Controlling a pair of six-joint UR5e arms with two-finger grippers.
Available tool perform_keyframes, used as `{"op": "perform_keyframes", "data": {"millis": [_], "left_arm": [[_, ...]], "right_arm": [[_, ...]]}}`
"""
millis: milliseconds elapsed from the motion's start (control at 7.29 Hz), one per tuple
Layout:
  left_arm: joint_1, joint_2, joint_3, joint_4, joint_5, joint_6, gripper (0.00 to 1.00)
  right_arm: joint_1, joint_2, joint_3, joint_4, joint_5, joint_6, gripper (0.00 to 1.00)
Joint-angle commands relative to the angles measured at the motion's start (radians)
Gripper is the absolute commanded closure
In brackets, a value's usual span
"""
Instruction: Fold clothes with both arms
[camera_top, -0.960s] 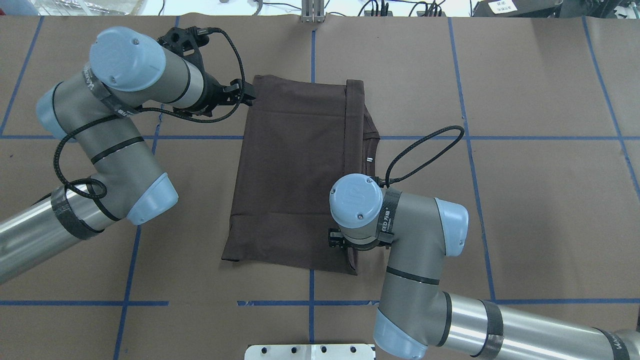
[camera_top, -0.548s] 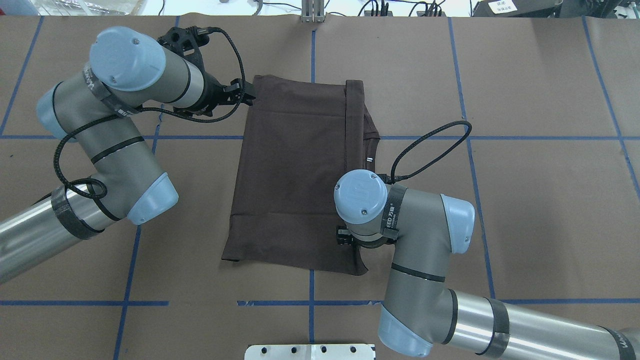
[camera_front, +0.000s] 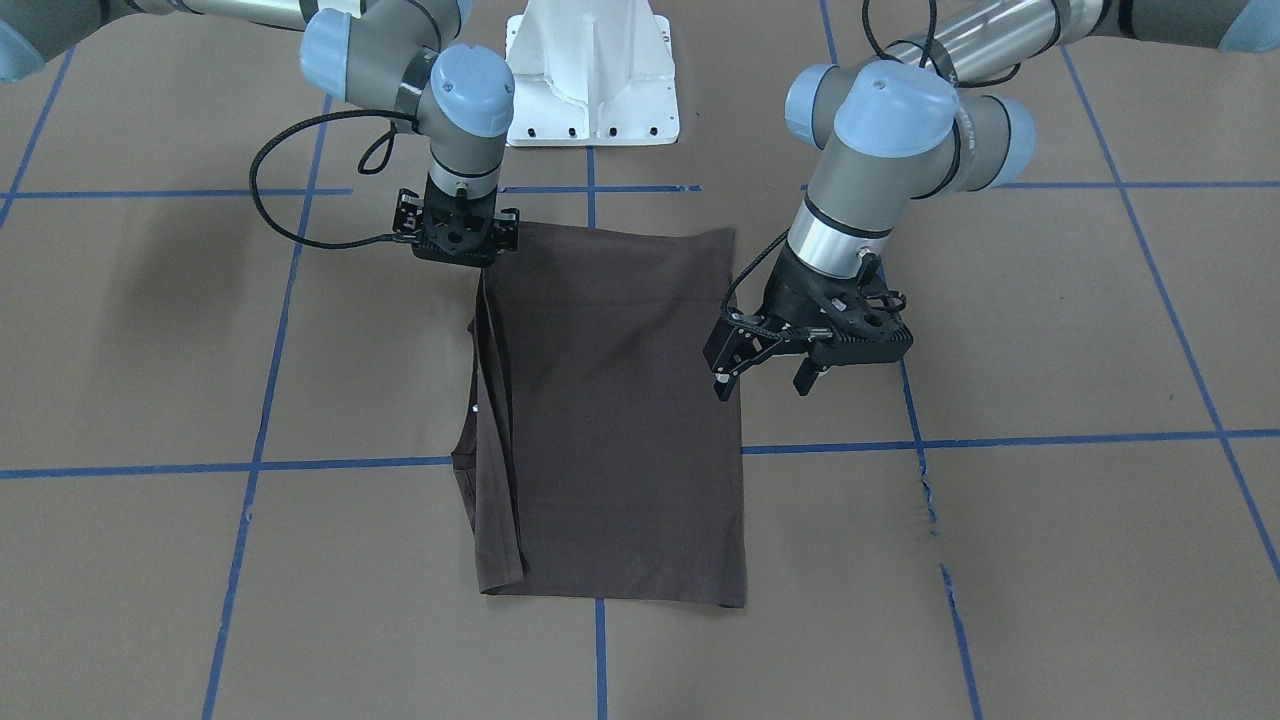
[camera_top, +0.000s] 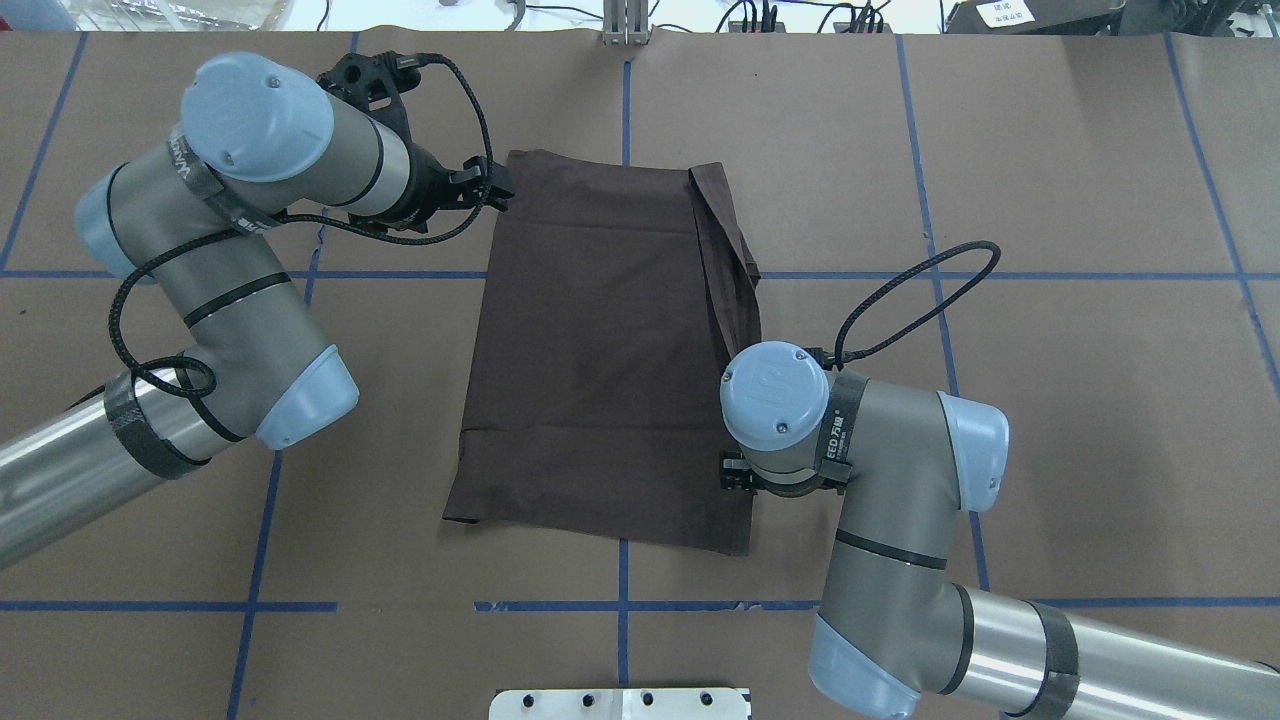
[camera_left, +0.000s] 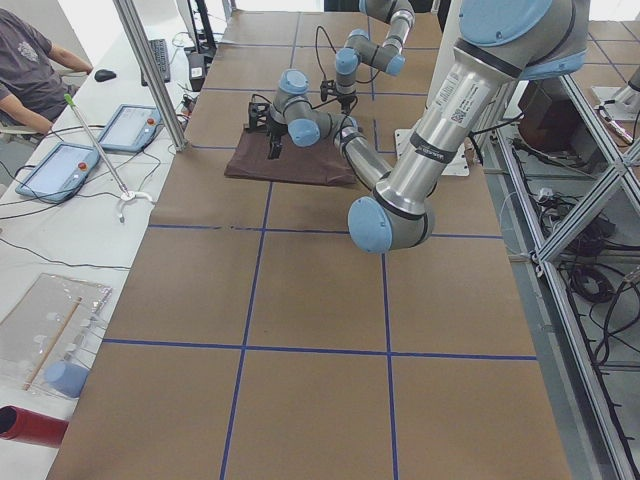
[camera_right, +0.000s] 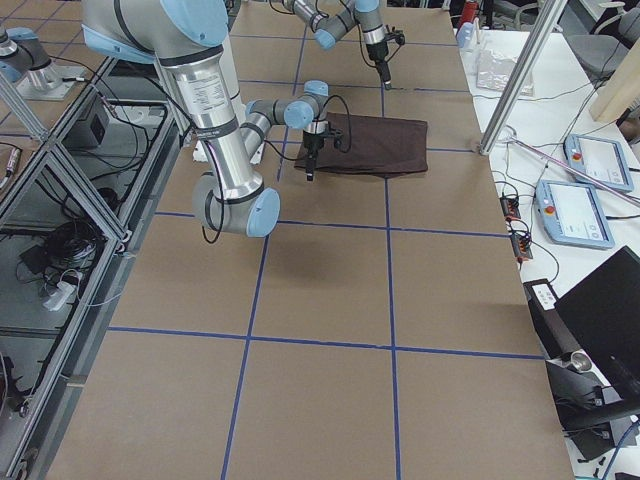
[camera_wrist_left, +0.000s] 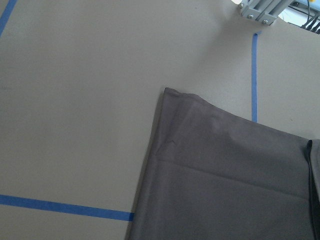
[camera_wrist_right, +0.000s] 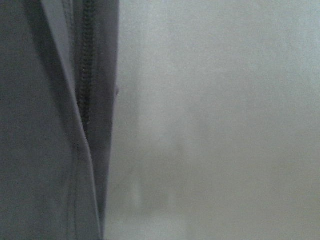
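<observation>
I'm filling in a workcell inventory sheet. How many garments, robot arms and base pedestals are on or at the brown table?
Brown T-shirt: 1
Robot arms: 2 (left arm, right arm)
White base pedestal: 1
Total: 4

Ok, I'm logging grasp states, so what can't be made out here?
Right hand: fingers hidden under its own body in the front-facing view and under the wrist joint overhead, so open, shut or gripping the T-shirt is unclear.
Right wrist view: blurred, showing only the fabric's edge and bare table.
Side views: both hands too small.
Left wrist view: no fingers in frame; the left hand reads open only from the front.
</observation>
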Motion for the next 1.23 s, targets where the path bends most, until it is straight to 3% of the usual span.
{"op": "perform_keyframes", "data": {"millis": [0, 411, 685, 823, 1097], "left_arm": [[0.0, -0.004, 0.0, 0.0, 0.0, 0.0, 0.0], [0.0, 0.0, 0.0, -0.002, -0.002, 0.006, 0.0], [0.0, 0.003, 0.0, -0.003, -0.002, 0.011, 0.0], [0.0, 0.003, 0.0, -0.003, -0.002, 0.011, 0.0], [-0.001, 0.008, 0.009, -0.037, -0.002, 0.011, 0.0]], "right_arm": [[0.037, 0.013, 0.032, 0.013, 0.0, -0.006, 0.0], [0.115, 0.056, -0.018, 0.121, -0.003, -0.012, 0.0], [0.174, 0.181, -0.251, 0.195, -0.003, -0.049, 0.0], [0.185, 0.204, -0.317, 0.241, -0.003, -0.051, 0.0], [0.185, 0.205, -0.347, 0.255, 0.003, -0.054, 0.0]]}}
